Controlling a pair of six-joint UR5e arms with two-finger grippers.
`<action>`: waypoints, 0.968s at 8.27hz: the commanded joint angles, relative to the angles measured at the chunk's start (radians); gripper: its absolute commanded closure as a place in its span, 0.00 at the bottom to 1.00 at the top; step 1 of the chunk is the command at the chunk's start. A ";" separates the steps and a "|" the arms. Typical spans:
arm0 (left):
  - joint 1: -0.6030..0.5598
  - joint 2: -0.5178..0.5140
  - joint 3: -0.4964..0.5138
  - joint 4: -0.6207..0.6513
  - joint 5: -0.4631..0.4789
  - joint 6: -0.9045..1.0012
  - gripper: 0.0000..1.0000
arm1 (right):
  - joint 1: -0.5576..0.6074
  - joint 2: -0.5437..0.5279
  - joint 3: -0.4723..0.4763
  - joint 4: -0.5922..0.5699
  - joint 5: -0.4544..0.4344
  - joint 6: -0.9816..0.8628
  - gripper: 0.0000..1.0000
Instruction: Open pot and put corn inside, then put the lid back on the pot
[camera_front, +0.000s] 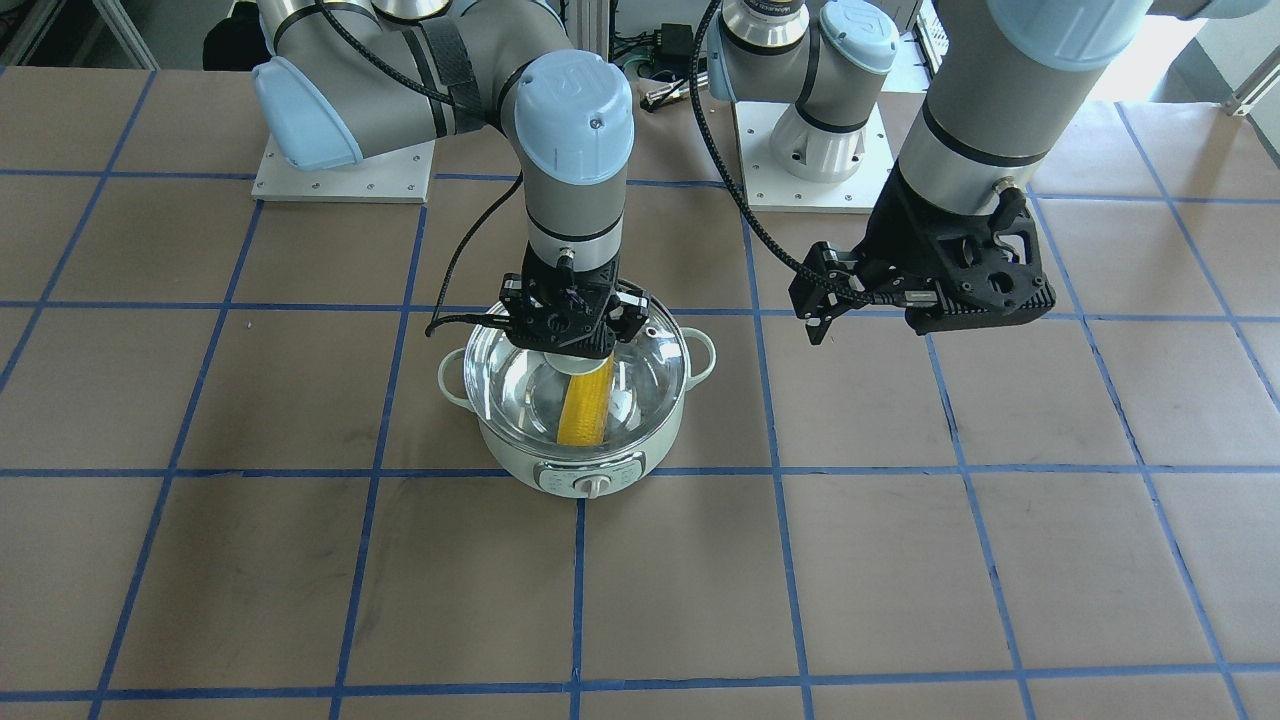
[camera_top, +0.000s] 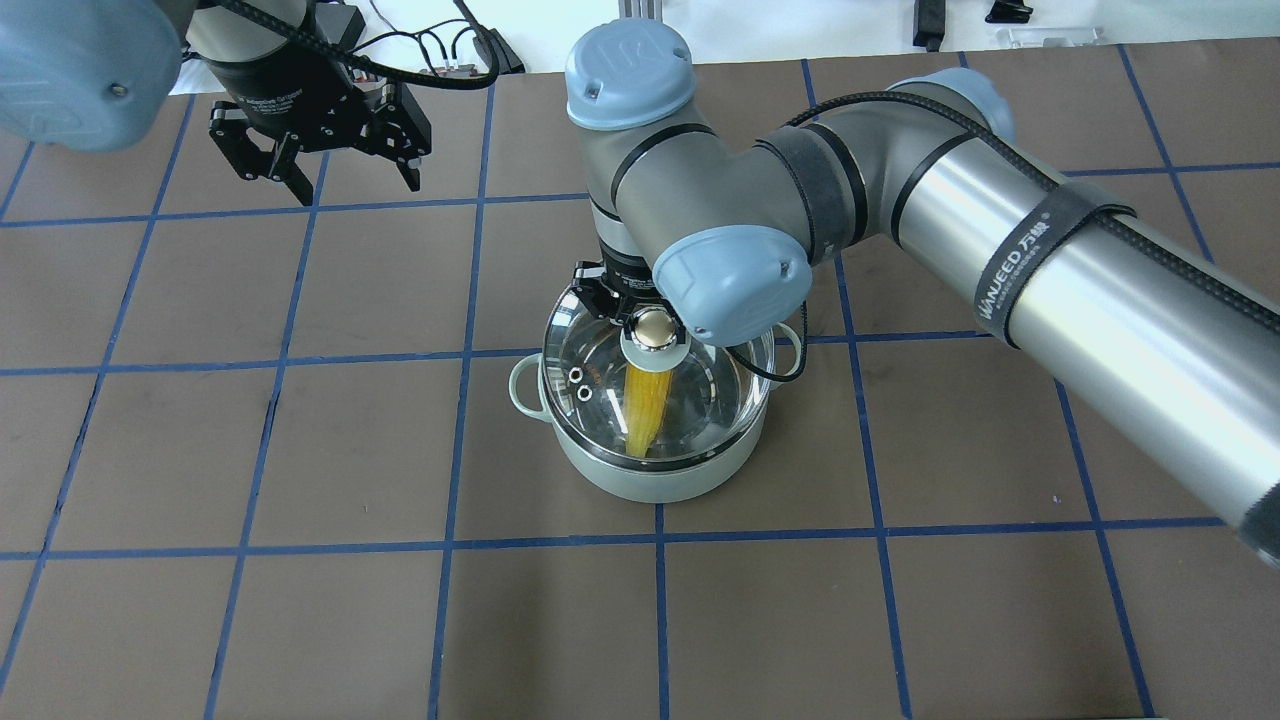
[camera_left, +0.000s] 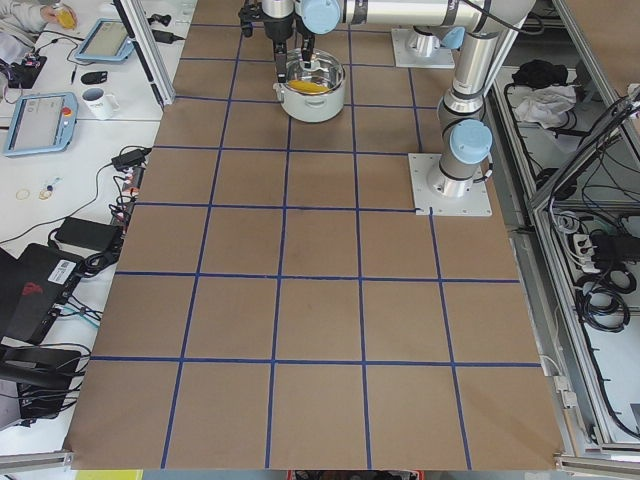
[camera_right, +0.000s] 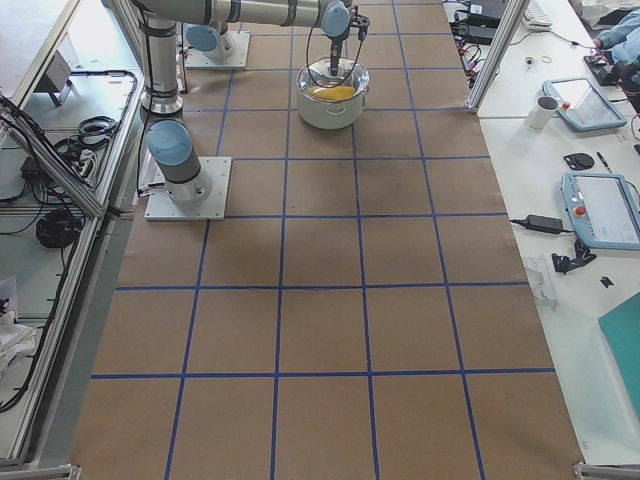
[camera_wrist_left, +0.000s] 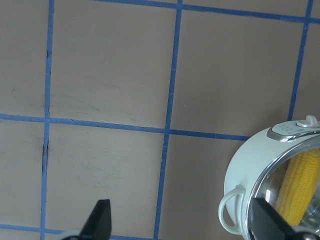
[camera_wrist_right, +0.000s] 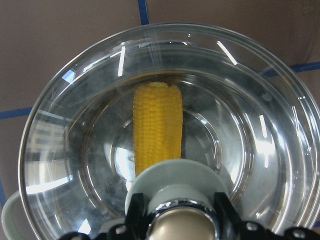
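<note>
The pale green pot (camera_front: 600, 455) stands mid-table with the yellow corn (camera_front: 585, 410) lying inside it. The clear glass lid (camera_front: 655, 350) rests over the pot's opening, centred on it; whether it is fully seated I cannot tell. My right gripper (camera_front: 567, 335) points straight down over it, shut on the lid's gold knob (camera_top: 652, 328). The right wrist view shows the corn (camera_wrist_right: 156, 125) through the glass and the fingers on either side of the knob. My left gripper (camera_top: 355, 190) is open and empty, held above the table well to the pot's side. The left wrist view shows the pot (camera_wrist_left: 245, 165) at the right edge.
The brown table (camera_front: 300, 600) carries a grid of blue tape. The two arm bases (camera_front: 345, 170) stand at the robot's edge. Desks with tablets, a mug and cables (camera_left: 95, 100) lie beyond the table's edge in the side views.
</note>
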 joint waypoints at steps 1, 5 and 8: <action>0.000 -0.003 -0.002 0.001 -0.001 -0.005 0.00 | 0.000 -0.001 0.000 0.004 0.004 0.001 0.74; 0.000 0.000 -0.002 0.003 0.054 0.000 0.00 | 0.000 -0.006 -0.006 0.013 0.006 -0.002 0.74; -0.003 0.000 -0.002 0.005 0.082 -0.002 0.00 | 0.000 -0.003 -0.006 0.044 0.023 -0.004 0.74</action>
